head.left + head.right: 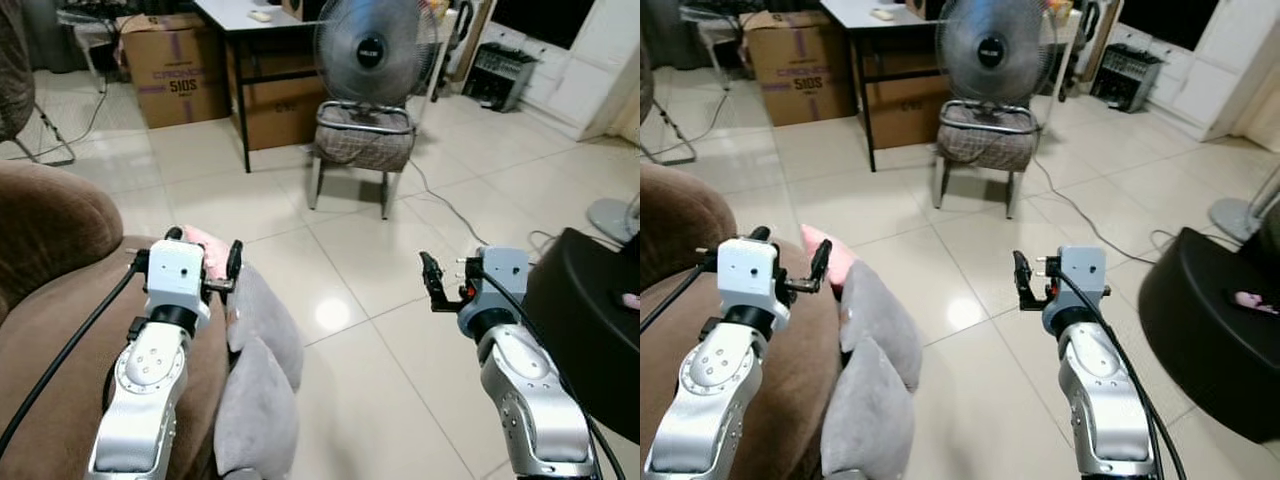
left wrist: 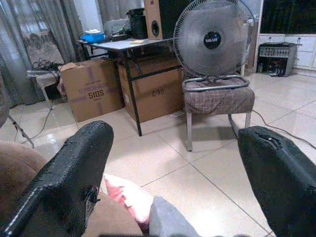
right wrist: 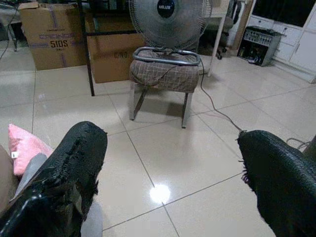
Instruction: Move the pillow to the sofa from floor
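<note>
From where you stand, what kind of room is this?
Most likely a living room in a home: a brown sofa with a pink pillow at its edge, a standing fan on a stool on the tiled floor, and cardboard boxes by a table.

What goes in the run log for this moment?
pillow: on floor by sofa | left claw: open, short of pillow | right claw: open, over floor, empty

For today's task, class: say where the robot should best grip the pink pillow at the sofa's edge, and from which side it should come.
Probably the free corner of the pink pillow, the part poking out beside the brown sofa. Come from the open floor side with the left gripper, which is open, higher up and still short of it. The rest is tucked behind the grey cushions, so a thin soft corner suits two fingers.
</note>
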Controlling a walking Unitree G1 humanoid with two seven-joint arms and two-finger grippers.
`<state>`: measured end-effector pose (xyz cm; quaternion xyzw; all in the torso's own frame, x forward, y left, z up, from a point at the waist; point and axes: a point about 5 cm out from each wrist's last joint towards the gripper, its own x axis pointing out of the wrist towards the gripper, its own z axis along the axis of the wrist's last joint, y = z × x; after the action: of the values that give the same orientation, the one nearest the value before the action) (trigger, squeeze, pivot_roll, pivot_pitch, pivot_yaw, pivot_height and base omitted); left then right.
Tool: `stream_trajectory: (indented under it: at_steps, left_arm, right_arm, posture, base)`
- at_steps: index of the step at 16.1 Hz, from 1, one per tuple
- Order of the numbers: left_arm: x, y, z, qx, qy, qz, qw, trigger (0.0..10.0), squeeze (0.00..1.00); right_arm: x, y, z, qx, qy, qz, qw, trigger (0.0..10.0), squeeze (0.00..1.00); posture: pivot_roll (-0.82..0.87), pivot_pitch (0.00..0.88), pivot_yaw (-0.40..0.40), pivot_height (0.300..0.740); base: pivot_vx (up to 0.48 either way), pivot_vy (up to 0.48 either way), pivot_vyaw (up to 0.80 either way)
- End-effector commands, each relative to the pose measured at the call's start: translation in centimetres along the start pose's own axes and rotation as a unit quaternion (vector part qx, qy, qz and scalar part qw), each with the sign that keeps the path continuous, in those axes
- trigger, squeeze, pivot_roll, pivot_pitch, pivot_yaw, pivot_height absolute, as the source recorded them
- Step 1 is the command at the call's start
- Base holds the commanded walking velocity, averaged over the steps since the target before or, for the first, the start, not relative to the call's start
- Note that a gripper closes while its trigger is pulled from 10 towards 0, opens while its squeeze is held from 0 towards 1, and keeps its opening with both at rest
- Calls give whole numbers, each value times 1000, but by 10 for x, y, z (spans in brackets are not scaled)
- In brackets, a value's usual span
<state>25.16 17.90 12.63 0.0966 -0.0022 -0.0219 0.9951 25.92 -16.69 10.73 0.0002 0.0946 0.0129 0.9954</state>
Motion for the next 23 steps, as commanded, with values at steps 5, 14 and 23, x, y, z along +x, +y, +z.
stream_trajectory:
  at_steps: [5, 14, 23]
  left_arm:
    - [-2, 0, 2, 7, 1, 2, 1000, 10000, 0]
    - [-1, -1, 1, 9, 0, -9, 1000, 10000, 0]
    - [3, -5, 4, 21, -13, -31, 999, 10000, 0]
  right_arm:
    - [-3, 1, 1, -5, -3, 7, 1000, 10000, 0]
    - [-3, 1, -3, -15, -3, 1, 1000, 10000, 0]
    - [-5, -3, -4, -17, -19, -11, 1000, 10000, 0]
  posture:
    - [26, 0, -49, 697]
    - [31, 0, -47, 622]
    - [25, 0, -31, 622]
  base:
    - [0, 0, 0]
    - [0, 0, 0]
    - [0, -190, 0]
